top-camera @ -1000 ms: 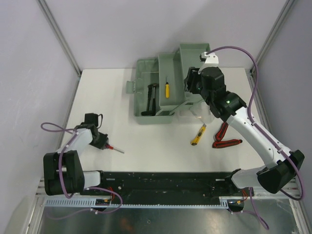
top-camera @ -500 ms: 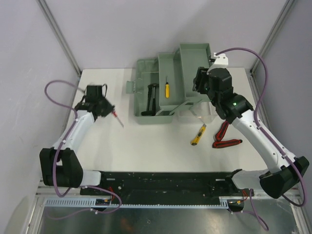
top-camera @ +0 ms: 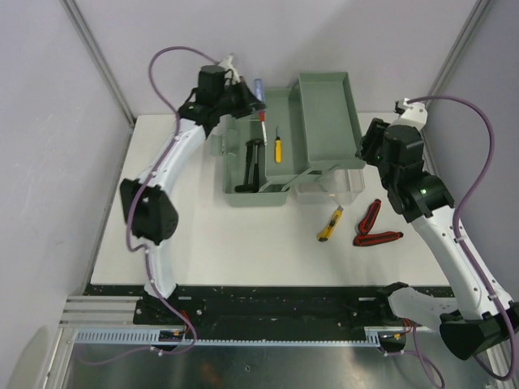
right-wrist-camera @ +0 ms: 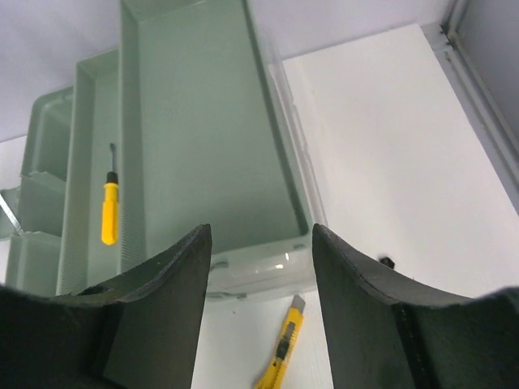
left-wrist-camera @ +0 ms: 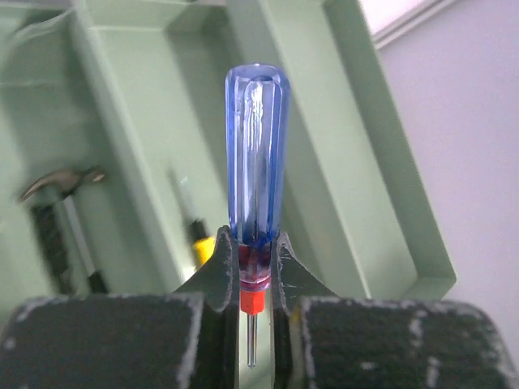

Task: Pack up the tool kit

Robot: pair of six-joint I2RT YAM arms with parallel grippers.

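Left gripper (left-wrist-camera: 255, 251) pinches the blue translucent-handled screwdriver (left-wrist-camera: 256, 154) at its red collar, with the handle past the fingertips. Likely set for a drop into the sage-green plastic tool box (left-wrist-camera: 389, 186) just beyond them. Right gripper (right-wrist-camera: 259, 243) spread, empty — box end and yellow utility knife (right-wrist-camera: 282, 344) framed between its fingers, probably next. White tabletop (top-camera: 186, 235), pale lilac walls (top-camera: 243, 32).
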